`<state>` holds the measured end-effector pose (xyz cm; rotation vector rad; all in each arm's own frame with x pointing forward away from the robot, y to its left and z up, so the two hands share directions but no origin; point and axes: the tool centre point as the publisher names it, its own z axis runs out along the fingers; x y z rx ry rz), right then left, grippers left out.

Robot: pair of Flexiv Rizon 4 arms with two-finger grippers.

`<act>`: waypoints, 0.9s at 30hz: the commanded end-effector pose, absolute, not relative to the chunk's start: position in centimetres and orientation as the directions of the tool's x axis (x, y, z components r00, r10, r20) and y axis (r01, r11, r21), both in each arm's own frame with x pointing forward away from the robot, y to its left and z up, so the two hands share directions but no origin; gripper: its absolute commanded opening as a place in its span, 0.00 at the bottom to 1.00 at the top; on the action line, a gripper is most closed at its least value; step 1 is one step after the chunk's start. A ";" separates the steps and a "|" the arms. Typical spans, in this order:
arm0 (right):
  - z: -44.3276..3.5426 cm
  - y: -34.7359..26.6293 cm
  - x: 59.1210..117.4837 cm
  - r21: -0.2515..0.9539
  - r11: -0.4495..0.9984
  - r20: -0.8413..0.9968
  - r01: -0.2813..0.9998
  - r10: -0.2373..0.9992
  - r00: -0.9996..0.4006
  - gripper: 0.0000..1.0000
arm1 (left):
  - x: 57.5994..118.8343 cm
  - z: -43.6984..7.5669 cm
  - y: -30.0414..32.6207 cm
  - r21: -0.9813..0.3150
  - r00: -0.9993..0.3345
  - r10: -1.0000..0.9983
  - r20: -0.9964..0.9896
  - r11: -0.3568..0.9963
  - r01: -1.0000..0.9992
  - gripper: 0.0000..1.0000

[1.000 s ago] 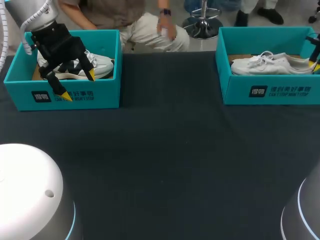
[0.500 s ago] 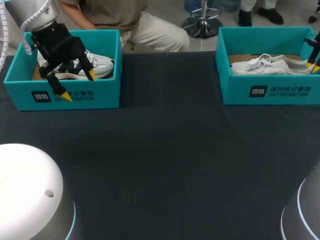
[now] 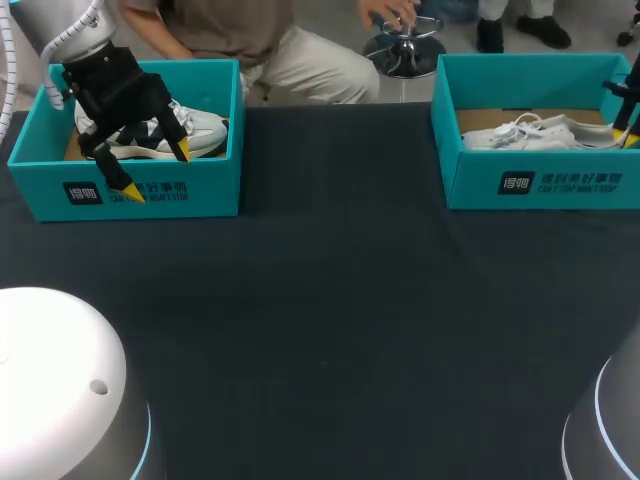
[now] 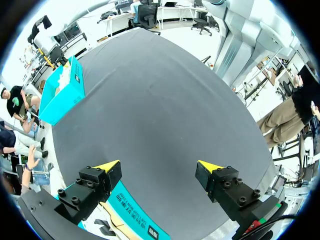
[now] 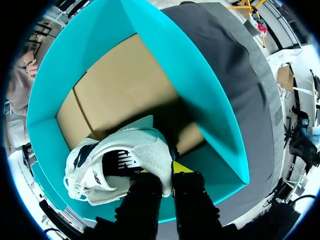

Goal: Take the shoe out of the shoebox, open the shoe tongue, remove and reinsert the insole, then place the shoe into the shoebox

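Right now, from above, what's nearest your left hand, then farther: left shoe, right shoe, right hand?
1. Left shoe, in the box beside the left hand.
2. Right shoe, in the far box.
3. Right hand, holding that shoe's far end.

Table [image 3: 340, 300] under a flat matte black cloth takes up my whole working area. At its far corner on my left stands an open teal cardboard box [image 3: 215, 195] with black print on the front wall and brown card showing at the floor. Inside lies a white sneaker with black patches [image 3: 205, 128], lengthwise along the box and partly hidden from view.
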<state>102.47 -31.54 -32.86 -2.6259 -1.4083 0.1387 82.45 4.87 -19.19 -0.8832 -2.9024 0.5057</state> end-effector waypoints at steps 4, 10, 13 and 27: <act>-33.3 -32.1 102.8 -0.189 -0.554 -0.025 0.811 0.828 0.560 0.00 | 82.5 -19.2 4.9 -0.327 -0.833 0.553 -0.030 0.782 0.531 1.00; -34.5 -32.4 102.3 -0.203 -0.566 -0.037 0.799 0.820 0.571 0.00 | 82.5 -19.2 4.9 -0.327 -0.833 0.553 -0.030 0.782 0.531 1.00; -34.6 -32.5 102.2 -0.202 -0.571 -0.040 0.796 0.816 0.576 0.00 | 82.5 -19.2 4.9 -0.327 -0.833 0.553 -0.030 0.782 0.531 1.00; -34.8 -32.0 102.5 -0.200 -0.573 -0.058 0.795 0.817 0.574 0.22 | 82.5 -19.2 4.9 -0.327 -0.833 0.553 -0.030 0.782 0.531 1.00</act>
